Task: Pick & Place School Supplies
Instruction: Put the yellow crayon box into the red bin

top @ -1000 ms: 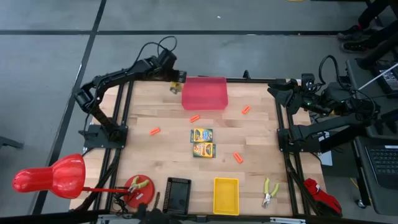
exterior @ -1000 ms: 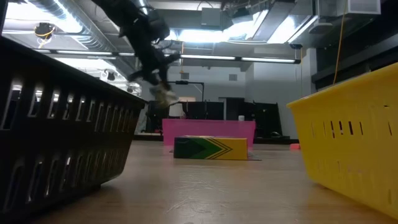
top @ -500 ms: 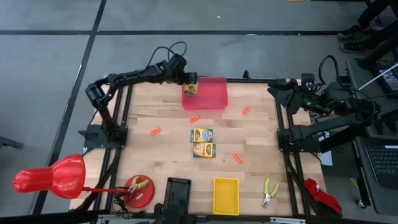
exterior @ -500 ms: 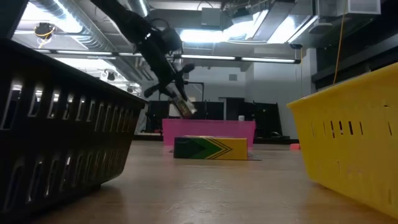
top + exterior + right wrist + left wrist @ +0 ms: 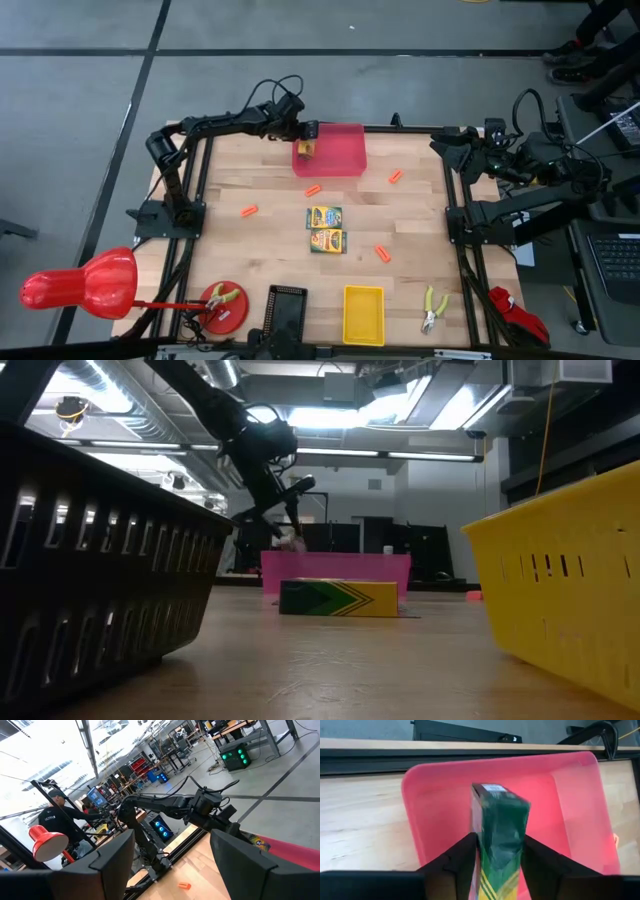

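Pink plastic marks the bin [image 5: 335, 150] at the far edge of the wooden table [image 5: 260, 250] in the high view, and the left gripper [image 5: 306, 140] hangs over its left end, clamped on the small yellow-and-green block [image 5: 305, 149]. Near the table's middle the two crayon boxes [image 5: 325, 229] lie flat, one just beside the other, well apart from either arm. Orange bits [image 5: 249, 211] are scattered around them. A black basket [image 5: 287, 312] and a yellow basket [image 5: 363, 314] stand along the near edge, with the pliers [image 5: 432, 308] to their right. The right gripper [image 5: 447, 146] waits off the table's far right corner.

From table height, the left gripper [image 5: 290, 532] hangs just above the pink bin's [image 5: 335, 572] rim, the block too blurred to tell there. One crayon box [image 5: 338, 598] lies in front of the bin, between the black basket [image 5: 100, 570] and the yellow basket [image 5: 570, 590].

Through the left wrist camera, the block [image 5: 499, 840] stands on end between the two dark fingers [image 5: 457, 862], pressed on both sides, with the pink bin [image 5: 570, 810] open beneath it.

At the right wrist, that arm's fingers [image 5: 112, 857] stand spread with nothing between them; the left arm [image 5: 180, 810] shows across the table, and a person [image 5: 62, 815] stands in the room behind.
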Controlling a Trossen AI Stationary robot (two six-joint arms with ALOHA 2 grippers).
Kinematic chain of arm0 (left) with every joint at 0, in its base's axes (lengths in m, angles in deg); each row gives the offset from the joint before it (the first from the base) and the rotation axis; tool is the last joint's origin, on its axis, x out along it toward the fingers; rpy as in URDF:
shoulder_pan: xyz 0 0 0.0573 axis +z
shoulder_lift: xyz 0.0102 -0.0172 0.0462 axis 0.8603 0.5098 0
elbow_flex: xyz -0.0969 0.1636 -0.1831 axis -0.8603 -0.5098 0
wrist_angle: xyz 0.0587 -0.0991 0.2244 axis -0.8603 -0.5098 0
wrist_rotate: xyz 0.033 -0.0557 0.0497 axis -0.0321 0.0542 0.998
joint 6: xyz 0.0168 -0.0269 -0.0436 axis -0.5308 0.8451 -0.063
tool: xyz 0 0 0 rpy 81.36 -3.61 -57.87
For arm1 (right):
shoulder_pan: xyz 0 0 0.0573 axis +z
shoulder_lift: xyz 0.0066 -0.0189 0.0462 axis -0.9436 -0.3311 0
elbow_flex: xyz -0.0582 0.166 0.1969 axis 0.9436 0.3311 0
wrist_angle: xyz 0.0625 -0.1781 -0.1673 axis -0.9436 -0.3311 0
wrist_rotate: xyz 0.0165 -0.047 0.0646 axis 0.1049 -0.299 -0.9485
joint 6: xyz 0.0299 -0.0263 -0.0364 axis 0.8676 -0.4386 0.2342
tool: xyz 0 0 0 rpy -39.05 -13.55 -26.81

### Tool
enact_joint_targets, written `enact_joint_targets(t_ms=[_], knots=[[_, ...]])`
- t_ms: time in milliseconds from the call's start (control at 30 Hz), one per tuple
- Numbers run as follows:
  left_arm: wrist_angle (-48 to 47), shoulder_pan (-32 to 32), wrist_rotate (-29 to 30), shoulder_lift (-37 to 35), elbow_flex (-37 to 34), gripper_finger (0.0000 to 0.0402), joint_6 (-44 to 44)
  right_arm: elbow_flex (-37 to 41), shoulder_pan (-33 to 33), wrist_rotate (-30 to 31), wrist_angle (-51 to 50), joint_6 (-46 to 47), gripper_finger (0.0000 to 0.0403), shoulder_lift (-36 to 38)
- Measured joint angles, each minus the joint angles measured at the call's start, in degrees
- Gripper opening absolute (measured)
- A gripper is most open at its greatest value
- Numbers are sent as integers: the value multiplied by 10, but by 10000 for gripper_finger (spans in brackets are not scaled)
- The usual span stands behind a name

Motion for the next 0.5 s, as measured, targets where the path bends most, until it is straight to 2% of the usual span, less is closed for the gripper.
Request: enact_joint_targets(t_ms=[300, 500], knots=[[0, 2, 8, -6, 0, 207, -7, 0, 0, -7, 0, 15, 263, 0], [-28, 0, -60, -53, 0, 212, -100, 0, 0, -19, -3, 19, 263, -17]])
